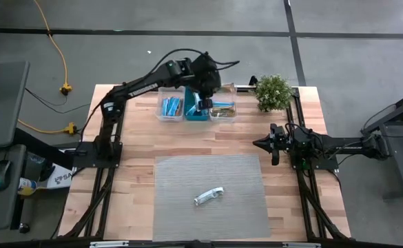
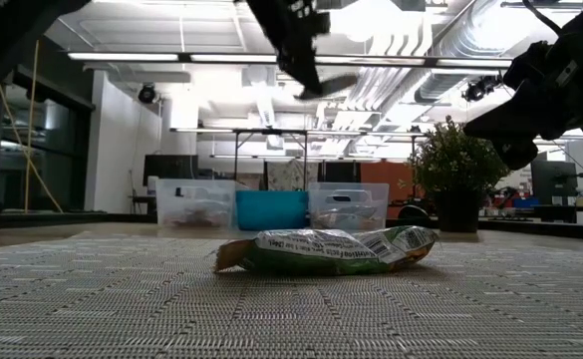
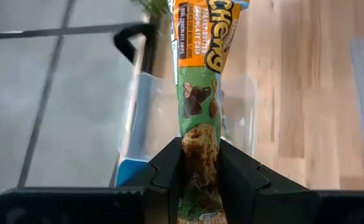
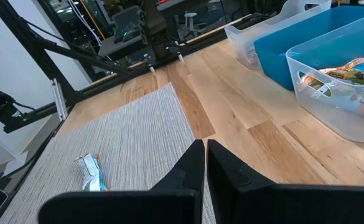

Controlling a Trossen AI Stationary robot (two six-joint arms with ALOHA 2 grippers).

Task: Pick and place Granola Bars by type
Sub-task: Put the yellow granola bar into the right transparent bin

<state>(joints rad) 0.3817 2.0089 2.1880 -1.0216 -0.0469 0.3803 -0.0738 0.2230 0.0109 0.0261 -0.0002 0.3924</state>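
Note:
My left gripper [image 1: 202, 96] hovers over the row of bins at the table's far edge, shut on a green-and-orange granola bar [image 3: 200, 87]. The low view shows that bar [image 2: 328, 88] high above the bins. The left clear bin [image 1: 171, 105] holds blue bars. The teal bin [image 1: 196, 114] stands in the middle. The right clear bin [image 1: 222, 109] holds tan-green-orange bars. One silvery-white bar [image 1: 209, 196] lies flat on the grey mat [image 1: 180, 207]. My right gripper [image 4: 205, 163] waits shut at the table's right side. My left gripper pinches the green-and-orange bar between its two fingers at one end of the wrapper [image 3: 199, 152]. The bar runs on along the line of the fingers, past their tips. The fingers slant down toward the bins. The bar is lifted clear of bins and table.
A potted plant [image 1: 273, 91] stands at the far right corner, next to the right clear bin. Bare wooden table [image 1: 208, 141] lies between the bins and the mat.

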